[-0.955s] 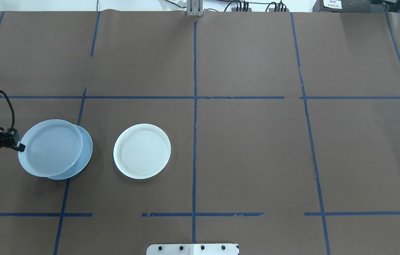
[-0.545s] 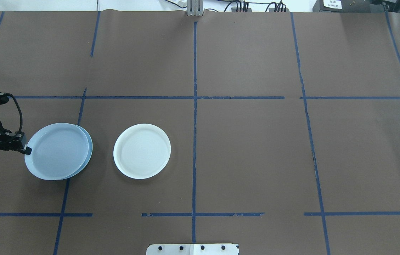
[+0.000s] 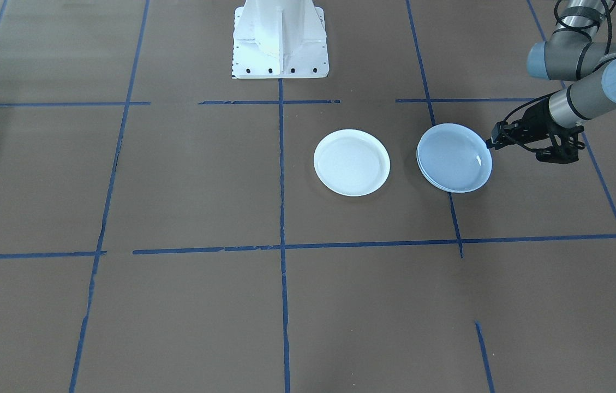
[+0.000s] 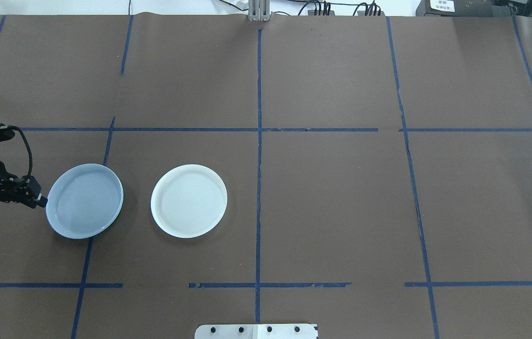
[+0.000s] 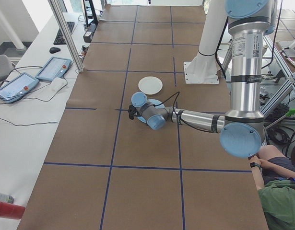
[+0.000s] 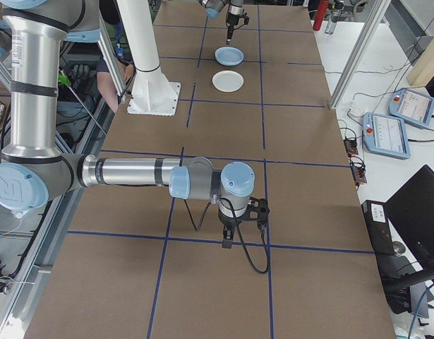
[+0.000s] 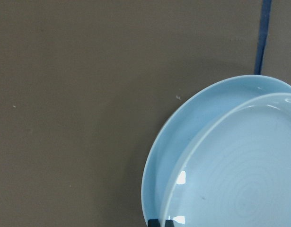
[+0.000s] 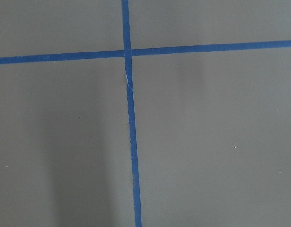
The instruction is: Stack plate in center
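Two pale blue plates sit one over the other at the table's left. The upper plate [image 4: 84,201] [image 3: 456,157] has faint concentric rings [image 7: 244,184], and my left gripper [image 4: 41,201] [image 3: 489,143] is shut on its rim at the edge towards the arm. Under it lies the smooth blue-grey center plate [image 7: 180,135], showing only as a crescent on one side. Whether the upper plate rests on it I cannot tell. My right gripper [image 6: 227,244] hangs over bare table far to the right, and its fingers are too small to judge.
A brighter white plate [image 4: 189,201] [image 3: 351,162] lies just to the right of the stack. Blue tape lines [image 4: 258,141] cross the brown table cover. The robot's white base [image 3: 279,38] stands at the near middle edge.
The left gripper carried the ringed plate rightward and down, from hanging off the lower plate's left side to lying almost squarely over it. The white plate stayed put.
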You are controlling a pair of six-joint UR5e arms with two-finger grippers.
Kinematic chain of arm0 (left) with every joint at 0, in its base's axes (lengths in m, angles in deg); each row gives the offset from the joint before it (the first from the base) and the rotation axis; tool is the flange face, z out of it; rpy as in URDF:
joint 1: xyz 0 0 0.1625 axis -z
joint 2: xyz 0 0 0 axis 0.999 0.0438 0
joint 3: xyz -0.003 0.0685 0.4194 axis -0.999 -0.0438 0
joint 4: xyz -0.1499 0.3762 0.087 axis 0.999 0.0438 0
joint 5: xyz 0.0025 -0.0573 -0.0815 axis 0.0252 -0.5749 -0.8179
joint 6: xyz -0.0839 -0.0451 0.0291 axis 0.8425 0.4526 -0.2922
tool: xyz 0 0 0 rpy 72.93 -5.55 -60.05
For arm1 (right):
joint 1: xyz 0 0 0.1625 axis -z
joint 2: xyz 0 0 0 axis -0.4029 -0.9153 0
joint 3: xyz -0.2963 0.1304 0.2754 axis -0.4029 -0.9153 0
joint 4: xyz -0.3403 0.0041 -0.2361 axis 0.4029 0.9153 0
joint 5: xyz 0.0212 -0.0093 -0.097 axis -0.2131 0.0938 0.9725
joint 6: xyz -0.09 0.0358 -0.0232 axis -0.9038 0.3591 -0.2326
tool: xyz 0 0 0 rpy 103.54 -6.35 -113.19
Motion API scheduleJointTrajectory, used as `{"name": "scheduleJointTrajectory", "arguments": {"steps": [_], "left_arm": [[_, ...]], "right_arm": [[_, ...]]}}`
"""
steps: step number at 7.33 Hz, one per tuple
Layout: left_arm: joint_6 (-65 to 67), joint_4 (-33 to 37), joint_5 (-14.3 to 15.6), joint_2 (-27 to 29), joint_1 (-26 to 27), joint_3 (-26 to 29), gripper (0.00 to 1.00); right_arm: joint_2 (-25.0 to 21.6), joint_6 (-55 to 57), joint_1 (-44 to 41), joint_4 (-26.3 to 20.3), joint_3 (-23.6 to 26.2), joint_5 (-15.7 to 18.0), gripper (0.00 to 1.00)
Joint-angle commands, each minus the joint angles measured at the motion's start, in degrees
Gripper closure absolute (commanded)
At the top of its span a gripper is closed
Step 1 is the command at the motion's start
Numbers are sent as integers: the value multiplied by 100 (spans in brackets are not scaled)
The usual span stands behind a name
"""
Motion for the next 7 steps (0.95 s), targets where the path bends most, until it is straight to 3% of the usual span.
{"name": "scheduleJointTrajectory", "arguments": {"steps": [1,3,4,7], "left_arm": [[24,-15,-5,11,16,-149,0],[958,-67,47,281,8,-658,0],[1573,-76,387,605,-36,-720,0],[2964,-251,1425,1221,-1263,-739,0]], "right_arm": [[0,0,0,0,0,0,0],[0,0,0,0,0,0,0],[0,0,0,0,0,0,0],[0,0,0,0,0,0,0]]}}
